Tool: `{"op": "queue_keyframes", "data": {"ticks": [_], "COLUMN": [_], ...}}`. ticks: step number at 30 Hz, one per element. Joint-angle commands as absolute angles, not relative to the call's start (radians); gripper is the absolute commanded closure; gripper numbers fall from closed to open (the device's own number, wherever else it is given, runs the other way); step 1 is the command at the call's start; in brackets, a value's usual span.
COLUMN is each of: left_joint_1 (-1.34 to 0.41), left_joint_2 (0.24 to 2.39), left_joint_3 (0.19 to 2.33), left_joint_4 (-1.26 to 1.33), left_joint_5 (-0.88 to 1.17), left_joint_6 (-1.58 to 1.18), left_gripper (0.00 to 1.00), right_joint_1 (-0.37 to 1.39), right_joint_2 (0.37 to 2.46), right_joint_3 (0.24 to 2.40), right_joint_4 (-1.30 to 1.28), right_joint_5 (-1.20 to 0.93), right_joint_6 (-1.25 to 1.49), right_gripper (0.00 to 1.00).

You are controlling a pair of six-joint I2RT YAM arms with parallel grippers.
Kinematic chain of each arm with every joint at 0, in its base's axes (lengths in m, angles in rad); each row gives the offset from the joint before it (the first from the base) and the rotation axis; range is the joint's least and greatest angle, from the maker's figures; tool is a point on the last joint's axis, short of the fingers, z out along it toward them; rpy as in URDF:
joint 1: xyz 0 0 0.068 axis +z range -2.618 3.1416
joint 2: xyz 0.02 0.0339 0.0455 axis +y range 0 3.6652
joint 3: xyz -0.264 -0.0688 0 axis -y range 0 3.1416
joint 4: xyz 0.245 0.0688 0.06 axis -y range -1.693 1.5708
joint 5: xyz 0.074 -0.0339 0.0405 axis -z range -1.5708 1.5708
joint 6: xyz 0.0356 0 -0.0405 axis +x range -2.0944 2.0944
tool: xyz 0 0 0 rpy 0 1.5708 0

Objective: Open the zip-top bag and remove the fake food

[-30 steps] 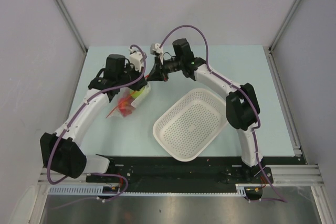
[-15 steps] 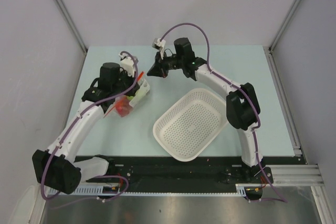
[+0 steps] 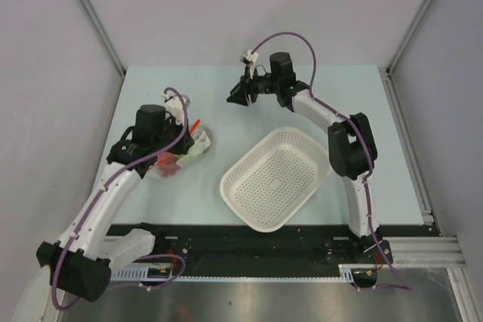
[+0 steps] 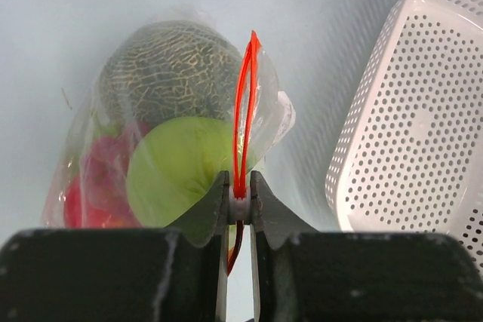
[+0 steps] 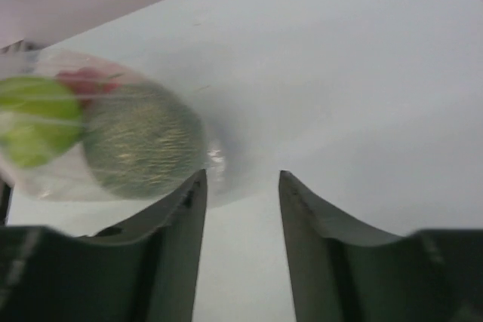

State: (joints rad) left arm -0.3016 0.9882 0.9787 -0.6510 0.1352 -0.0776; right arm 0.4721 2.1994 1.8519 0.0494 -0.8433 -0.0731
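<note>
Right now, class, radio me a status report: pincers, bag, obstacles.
Left pincer shut on zip-top bag at strip. Right pincer open, empty, off bag. Fake food inside. White basket alongside, not blocking.

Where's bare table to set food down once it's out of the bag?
Bare table: far right corner behind the right arm, and the near strip between zip-top bag and basket. Basket is empty too. Crowded where the left tool pinches the bag.
</note>
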Motion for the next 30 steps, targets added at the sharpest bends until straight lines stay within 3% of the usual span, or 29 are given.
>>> {"op": "queue_keyframes", "data": {"ticks": [1,5,12,17,27,30], "left_joint_1": [-0.295,-0.295,-0.296,-0.296,-0.296,-0.296], "left_joint_2": [1.080,1.118,1.160,1.152,1.146,1.149], "left_joint_3": [1.094,1.123,1.140,1.132,1.138,1.147], "left_joint_4": [-0.583,-0.568,-0.551,-0.549,-0.540,-0.549], "left_joint_5": [0.212,0.264,0.350,0.362,0.379,0.379], "left_joint_6": [-0.003,0.064,0.078,0.077,0.064,0.071], "left_gripper": [1.00,1.00,1.00,1.00,1.00,1.00], "right_joint_1": [0.514,0.537,0.575,0.604,0.626,0.626], "right_joint_2": [2.042,2.062,2.126,2.171,2.178,2.181], "right_joint_3": [1.732,1.753,1.804,1.830,1.782,1.764], "right_joint_4": [0.234,0.253,0.397,0.523,0.561,0.584], "right_joint_5": [-1.144,-1.265,-1.307,-1.339,-1.338,-1.344], "right_joint_6": [-0.107,-0.059,0.076,0.187,0.219,0.241], "right_gripper": [0.47,0.38,0.34,0.47,0.55,0.53]}}
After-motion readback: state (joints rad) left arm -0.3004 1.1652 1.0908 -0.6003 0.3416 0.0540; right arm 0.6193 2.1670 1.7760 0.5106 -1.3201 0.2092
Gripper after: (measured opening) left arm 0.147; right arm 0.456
